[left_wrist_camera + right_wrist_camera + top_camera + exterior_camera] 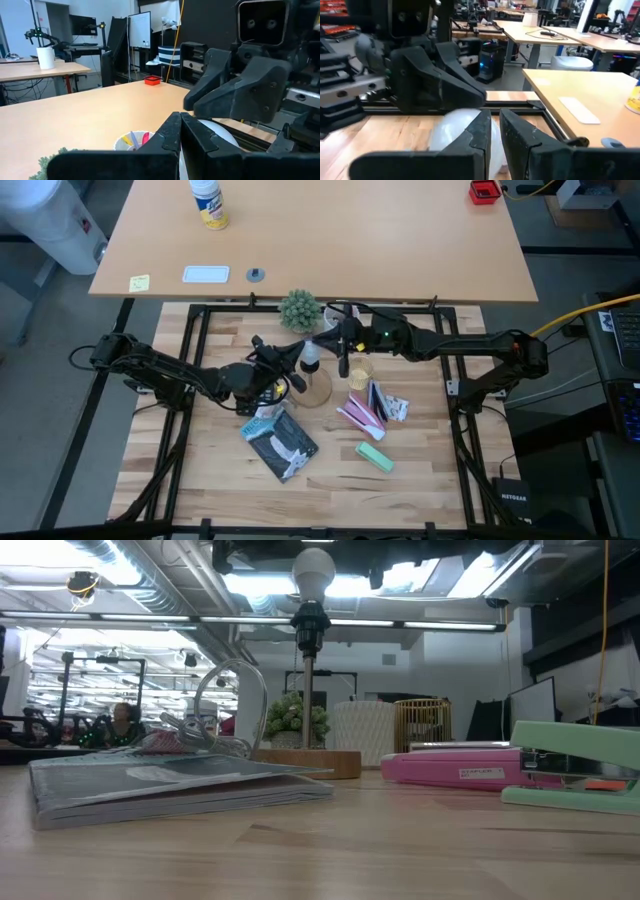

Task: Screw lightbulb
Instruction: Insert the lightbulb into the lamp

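The lightbulb is whitish and translucent, sitting in a black socket on a wooden base of light brown. The stapler is mint green, the flat case beside it pink. The small plant is grey-green, the booklet dark grey with white marks, the worktop pale wood grain, both grippers' fingers black
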`<state>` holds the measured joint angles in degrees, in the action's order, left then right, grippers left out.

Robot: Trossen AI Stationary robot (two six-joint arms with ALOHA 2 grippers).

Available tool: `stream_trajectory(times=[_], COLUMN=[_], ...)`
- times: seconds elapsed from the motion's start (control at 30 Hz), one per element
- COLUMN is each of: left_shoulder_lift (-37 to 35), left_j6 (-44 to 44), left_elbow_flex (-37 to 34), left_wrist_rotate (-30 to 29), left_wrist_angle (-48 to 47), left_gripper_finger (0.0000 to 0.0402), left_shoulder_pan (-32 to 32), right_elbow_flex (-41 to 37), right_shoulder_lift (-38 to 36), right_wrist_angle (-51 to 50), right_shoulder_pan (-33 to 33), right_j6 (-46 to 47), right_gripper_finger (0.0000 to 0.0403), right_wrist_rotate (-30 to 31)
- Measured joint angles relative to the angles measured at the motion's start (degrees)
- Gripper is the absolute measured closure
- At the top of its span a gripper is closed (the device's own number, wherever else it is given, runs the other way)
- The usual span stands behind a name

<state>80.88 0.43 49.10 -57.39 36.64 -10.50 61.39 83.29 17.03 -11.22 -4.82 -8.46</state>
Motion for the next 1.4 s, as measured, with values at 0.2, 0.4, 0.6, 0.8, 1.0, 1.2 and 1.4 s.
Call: stream_trajectory(times=[0.2, 0.4, 0.6, 0.8, 1.0, 1.2, 1.4], left_shoulder_lift=[0.0, 0.0, 0.02, 0.02, 0.21, 0.2, 0.15], left_j6=[0.0, 0.0, 0.0, 0.0, 2.81, 6.08, 6.09], left_elbow_flex=[0.0, -0.02, -0.02, -0.03, -0.19, -0.24, -0.22], left_wrist_rotate=[0.0, 0.0, -0.02, -0.02, -0.02, -0.02, 0.02], left_wrist_angle=[0.0, 0.0, 0.0, 0.07, 3.04, 6.85, 7.26], left_gripper_finger=[0.04, 0.04, 0.04, 0.04, 0.04, 0.04, 0.04], left_shoulder_pan=[0.0, 0.0, 0.0, 0.0, 0.0, -0.93, -3.73], right_elbow_flex=[-0.02, -0.02, -0.02, -0.02, -0.02, -0.02, -0.02], right_shoulder_lift=[0.0, 0.02, 0.02, 0.02, 0.02, 0.02, 0.02], right_wrist_angle=[0.34, -0.36, -0.94, -1.06, -1.17, -1.2, -1.21], right_shoulder_pan=[0.0, 0.0, 0.0, 0.0, 0.0, 0.0, 0.0], right_j6=[0.33, 0.4, 0.48, 0.48, 0.46, 0.46, 0.46], right_gripper_finger=[0.0359, 0.0359, 0.0359, 0.0359, 0.0359, 0.0359, 0.0359], right_wrist_rotate=[-3.82, -4.82, -4.21, -4.16, -4.14, -4.14, -4.14])
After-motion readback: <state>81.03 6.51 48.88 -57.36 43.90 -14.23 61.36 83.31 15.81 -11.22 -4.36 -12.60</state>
